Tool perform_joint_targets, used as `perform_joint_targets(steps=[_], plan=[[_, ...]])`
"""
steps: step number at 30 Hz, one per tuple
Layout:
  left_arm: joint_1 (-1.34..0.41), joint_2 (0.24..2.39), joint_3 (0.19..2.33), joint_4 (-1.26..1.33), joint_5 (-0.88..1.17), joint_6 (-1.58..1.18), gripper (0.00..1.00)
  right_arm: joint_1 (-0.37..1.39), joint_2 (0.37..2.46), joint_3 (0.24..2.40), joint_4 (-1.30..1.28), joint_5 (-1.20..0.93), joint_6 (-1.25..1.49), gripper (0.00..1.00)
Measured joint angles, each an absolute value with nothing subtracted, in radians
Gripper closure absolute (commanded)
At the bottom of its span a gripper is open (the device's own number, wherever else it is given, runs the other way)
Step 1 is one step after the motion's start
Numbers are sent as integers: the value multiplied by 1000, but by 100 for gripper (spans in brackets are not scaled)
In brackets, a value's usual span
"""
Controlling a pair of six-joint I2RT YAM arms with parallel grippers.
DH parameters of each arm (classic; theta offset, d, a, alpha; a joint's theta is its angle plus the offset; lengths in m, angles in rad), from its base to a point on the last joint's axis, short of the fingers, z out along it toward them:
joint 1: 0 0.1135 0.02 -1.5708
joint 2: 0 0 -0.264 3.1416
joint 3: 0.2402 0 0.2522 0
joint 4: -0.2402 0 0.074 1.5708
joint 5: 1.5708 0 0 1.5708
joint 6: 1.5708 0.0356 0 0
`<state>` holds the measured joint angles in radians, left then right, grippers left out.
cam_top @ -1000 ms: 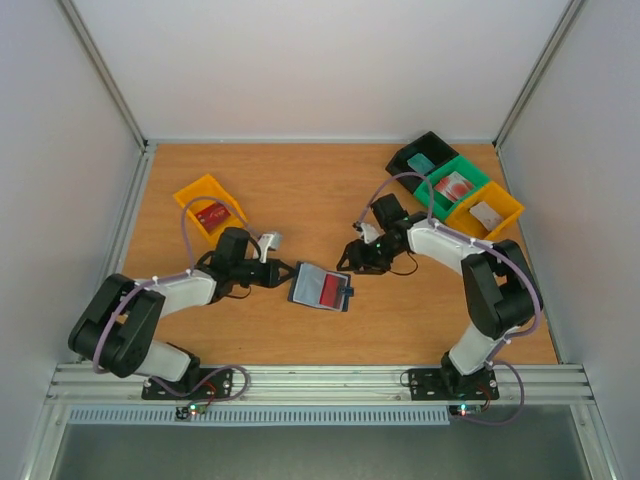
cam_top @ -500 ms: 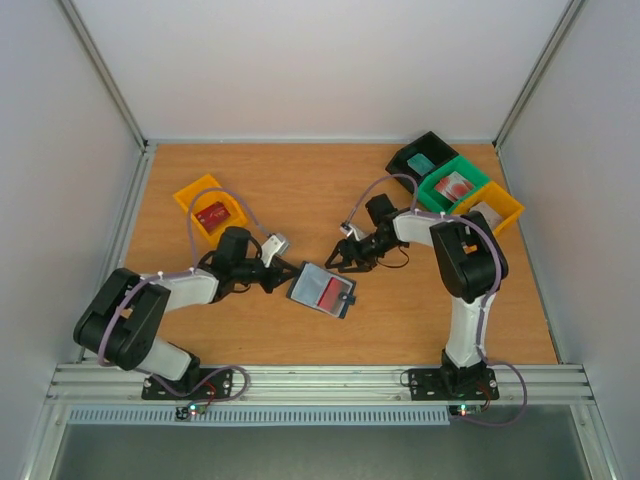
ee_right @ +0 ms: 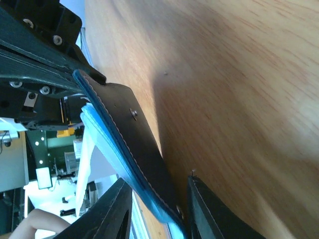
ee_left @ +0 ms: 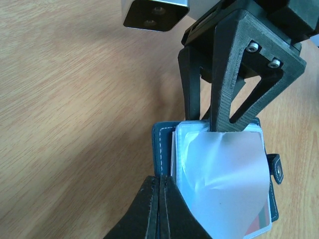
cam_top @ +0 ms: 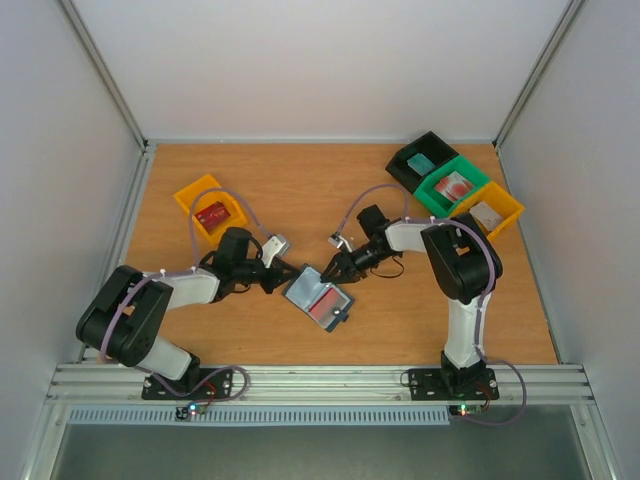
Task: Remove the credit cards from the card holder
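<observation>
The card holder [cam_top: 318, 297] is held open over the table at mid-front, navy outside with pale pockets. A red credit card [cam_top: 326, 303] shows through a pocket; its corner also shows in the left wrist view [ee_left: 259, 222]. My left gripper [cam_top: 288, 278] is shut on the card holder's navy left edge [ee_left: 162, 149]. My right gripper [cam_top: 328, 270] is at the holder's far edge, open, its two fingers either side of the lifted cover [ee_right: 134, 144]. In the left wrist view the right gripper's fingers [ee_left: 218, 99] touch the holder's far edge.
A yellow bin [cam_top: 195, 192] holding a red card stands at the back left. A black bin [cam_top: 405, 160], a green bin [cam_top: 437, 200] and another yellow bin [cam_top: 500, 225] stand in a row at the back right. Walls close the table on three sides.
My right gripper has moved left onto the card holder's far edge. The holder has turned and moved slightly forward, with my left gripper following at its left edge.
</observation>
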<state>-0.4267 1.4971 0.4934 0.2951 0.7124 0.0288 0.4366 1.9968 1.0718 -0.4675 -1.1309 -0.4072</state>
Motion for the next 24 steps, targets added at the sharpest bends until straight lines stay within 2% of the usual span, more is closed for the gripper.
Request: perform_joint_targets(steps=[4,6,9,10,12,14,16,21,22,24], plan=[[-427,1497,493,295,712,18,100,453,1976,1035,-373,-1140,-355,67],[-427,1497,493,295,712,12,100,455,1963,1019,-352,-1145,-345,75],[-426,1497,493,295,712,8,100,457,1956,1018,-347,-1147,-350,95],[-426,1497,493,295,711,8,100,459,1953,1018,-349,-1148,-352,98],[-426,1496,493,295,710,8,99,466,1938,1017,-354,-1149,-355,99],[-425,1487,493,290,709,9,72,470,1910,1017,-368,-1142,-361,99],[-422,1452,495,269,710,24,52,472,1863,1017,-387,-1130,-374,99],[-345,1328,554,126,823,32,15,473,1718,1059,-487,-1099,-441,99],[-327,1308,581,76,854,47,4,473,1694,1081,-517,-1087,-460,99],[-294,1266,652,-53,922,97,1,473,1645,1129,-577,-1063,-502,99]])
